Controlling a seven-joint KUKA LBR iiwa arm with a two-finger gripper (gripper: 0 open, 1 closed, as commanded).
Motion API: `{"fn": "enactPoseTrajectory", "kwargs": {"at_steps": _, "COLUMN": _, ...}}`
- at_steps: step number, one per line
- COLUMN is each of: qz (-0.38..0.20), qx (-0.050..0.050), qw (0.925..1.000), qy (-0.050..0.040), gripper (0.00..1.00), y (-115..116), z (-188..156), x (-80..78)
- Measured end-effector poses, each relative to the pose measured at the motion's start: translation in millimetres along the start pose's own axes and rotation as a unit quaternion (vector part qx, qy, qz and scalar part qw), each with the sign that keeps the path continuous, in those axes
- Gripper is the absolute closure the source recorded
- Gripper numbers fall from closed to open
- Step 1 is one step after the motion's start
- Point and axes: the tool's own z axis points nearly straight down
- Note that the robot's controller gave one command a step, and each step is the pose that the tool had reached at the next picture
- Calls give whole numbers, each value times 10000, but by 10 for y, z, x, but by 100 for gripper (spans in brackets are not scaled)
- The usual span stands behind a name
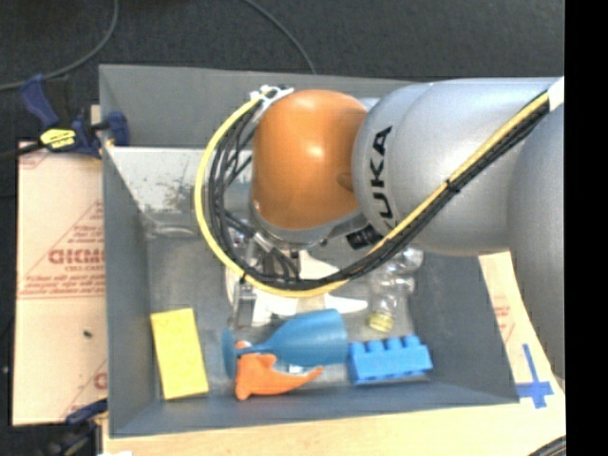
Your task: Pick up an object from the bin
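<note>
My gripper (245, 302) hangs low in the middle of the bin, mostly hidden under the arm's orange cover. Just below its tip lies a blue cone-shaped plastic toy (302, 339) on its side near the front wall. An orange plastic piece (266, 375) lies against the front of that toy. Right of the toy rests a blue studded building brick (389, 360). A small clear plastic item with a yellowish cap (382, 317) lies behind the brick, partly under the arm.
A yellow rectangular block (179, 351) lies at the front left, apart from the others. The big grey arm and its cable loop cover the bin's middle and right. Bare floor shows in the left half.
</note>
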Motion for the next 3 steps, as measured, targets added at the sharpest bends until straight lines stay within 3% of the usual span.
{"fn": "enactPoseTrajectory", "kwargs": {"at_steps": 1, "qz": 624, "qx": 22, "qw": 9980, "qy": 65, "gripper": 0, "y": -192, "z": 855, "x": 467}}
{"fn": "enactPoseTrajectory", "kwargs": {"at_steps": 2, "qz": 621, "qx": 34, "qw": 9980, "qy": 101, "gripper": 0, "y": -231, "z": 868, "x": 495}}
{"fn": "enactPoseTrajectory", "kwargs": {"at_steps": 3, "qz": -805, "qx": 13, "qw": 9967, "qy": 51, "gripper": 0, "y": -415, "z": 1086, "x": 328}}
